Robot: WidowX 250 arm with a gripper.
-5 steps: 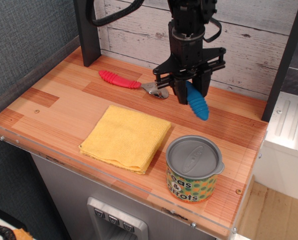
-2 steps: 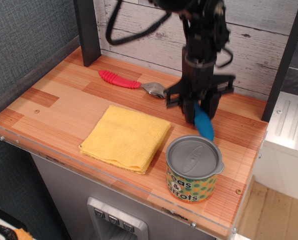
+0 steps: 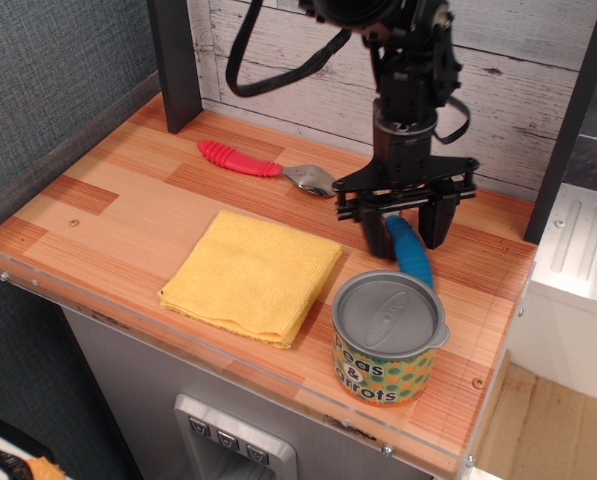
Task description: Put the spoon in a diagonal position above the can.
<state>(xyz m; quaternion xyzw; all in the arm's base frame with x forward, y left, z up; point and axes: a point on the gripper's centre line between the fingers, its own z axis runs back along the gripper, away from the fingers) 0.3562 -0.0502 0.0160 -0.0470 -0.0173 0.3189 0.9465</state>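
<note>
The spoon point(image 3: 412, 257) shows only its ribbed blue handle. It lies diagonally on the wooden table just behind the can point(image 3: 386, 345), its lower end close to the can's grey lid. Its metal head is hidden behind the gripper. The can stands upright near the front right corner, green dotted label facing me. My gripper point(image 3: 406, 232) hangs low over the upper end of the blue handle. Its fingers are spread, one on each side of the handle, with a gap showing.
A red-handled metal spoon point(image 3: 240, 158) lies at the back left of the gripper. A folded yellow cloth point(image 3: 253, 273) lies left of the can. A dark post point(image 3: 175, 60) and the plank wall bound the back. The table's right edge point(image 3: 518, 290) is near.
The gripper carried the blue-handled spoon right and forward, lowering it behind the can. Its fingers now stand wider apart than a second ago, off the handle.
</note>
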